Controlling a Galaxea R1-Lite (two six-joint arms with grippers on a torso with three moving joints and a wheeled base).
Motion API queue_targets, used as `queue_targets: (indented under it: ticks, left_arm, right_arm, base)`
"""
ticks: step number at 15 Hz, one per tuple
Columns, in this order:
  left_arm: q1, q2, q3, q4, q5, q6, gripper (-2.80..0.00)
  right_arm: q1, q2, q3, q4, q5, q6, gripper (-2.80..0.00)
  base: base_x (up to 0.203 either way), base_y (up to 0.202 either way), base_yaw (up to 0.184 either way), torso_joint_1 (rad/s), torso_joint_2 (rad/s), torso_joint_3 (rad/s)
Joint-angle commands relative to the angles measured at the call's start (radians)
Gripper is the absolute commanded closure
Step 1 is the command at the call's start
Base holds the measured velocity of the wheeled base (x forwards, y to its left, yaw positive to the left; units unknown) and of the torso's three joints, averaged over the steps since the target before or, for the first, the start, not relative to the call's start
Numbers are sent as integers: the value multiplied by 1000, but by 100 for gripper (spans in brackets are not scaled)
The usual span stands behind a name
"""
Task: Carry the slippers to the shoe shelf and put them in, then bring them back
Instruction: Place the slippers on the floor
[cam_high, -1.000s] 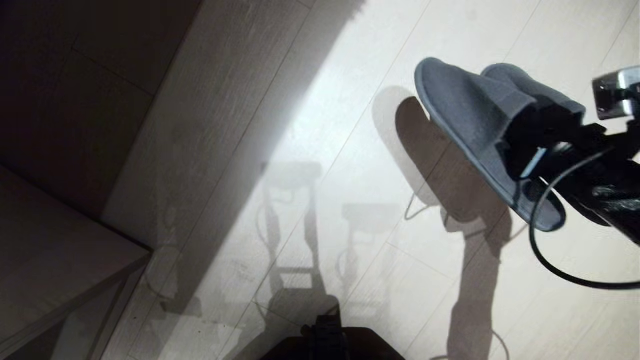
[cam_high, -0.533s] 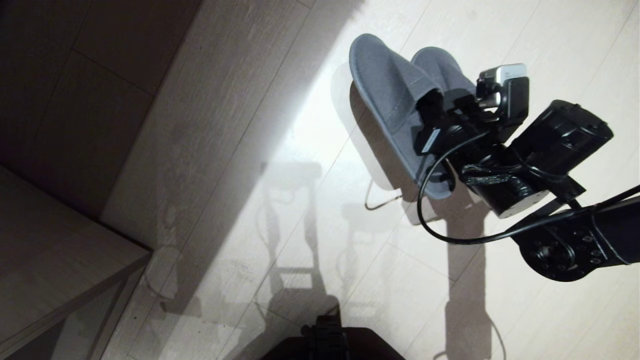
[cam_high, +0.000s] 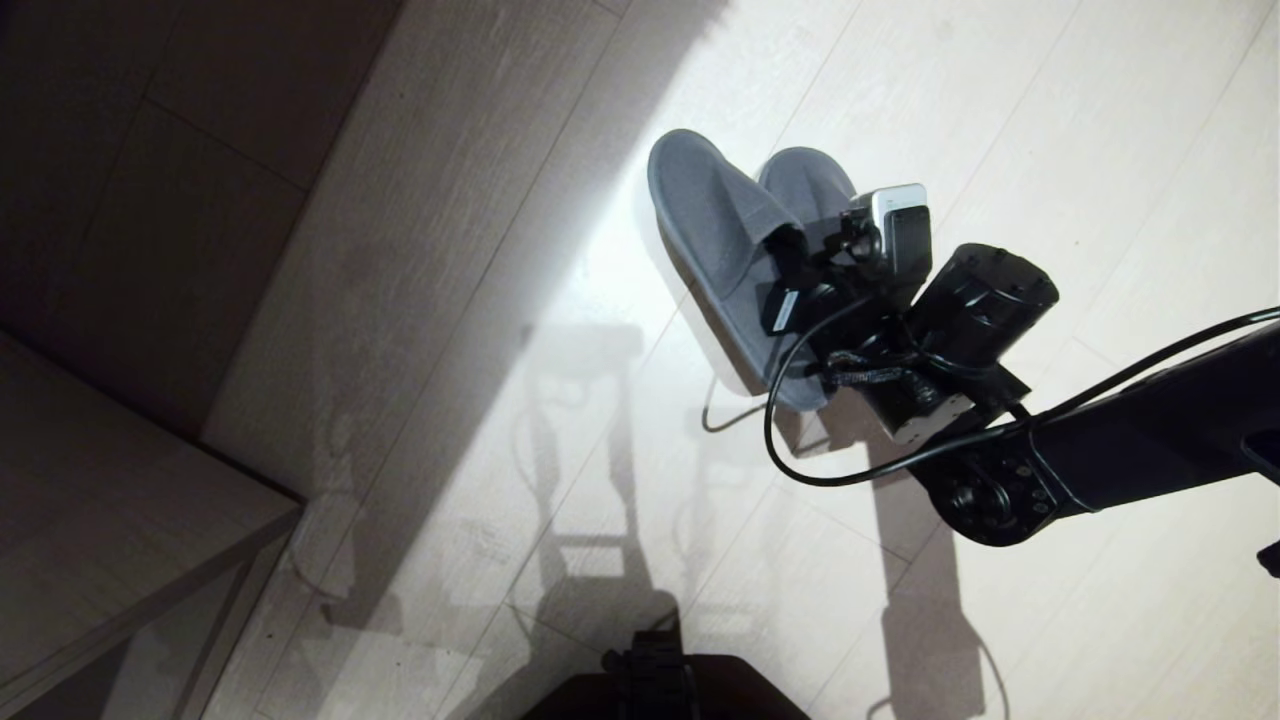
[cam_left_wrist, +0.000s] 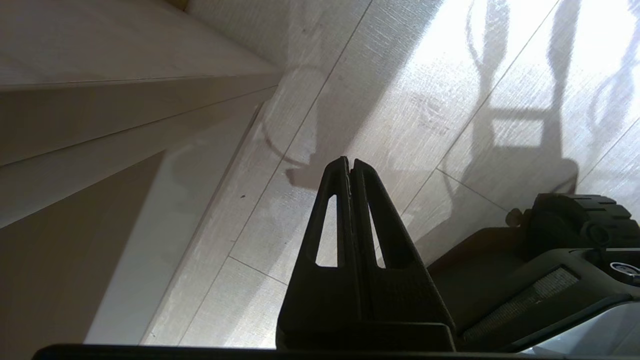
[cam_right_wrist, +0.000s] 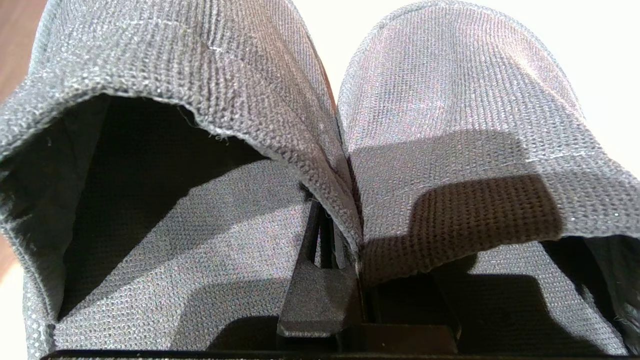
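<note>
slippers mid-carry, pinched together by the right gripper (cam_high: 800, 262)

jaws are clamped nearly shut on the two inner edges of the slippers (cam_high: 725, 235), which hang toes-out over the pale floor (cam_high: 1000, 120). i'd keep the pinch firm and swing slow so the soft fabric doesn't slip. right arm reaches in from the right, wrist angled down; left gripper (cam_left_wrist: 350, 172) sits parked low, closed, empty.

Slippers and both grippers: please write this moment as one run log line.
right gripper: shut on slippers, pinching inner edges, over floor | left gripper: shut, empty, parked | shoe shelf: not reached
</note>
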Motion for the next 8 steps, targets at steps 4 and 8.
queue_targets:
  ticks: [4,8]
  left_arm:
    - [0,0,0,-1,0,-2,0]
    - [0,0,0,-1,0,-2,0]
  right_arm:
    - [7,67,-50,-5,21,-64,0]
    - [7,79,-65,5,31,-70,-280]
  base:
    - [0,0,0,0,0,0]
    - [0,0,0,0,0,0]
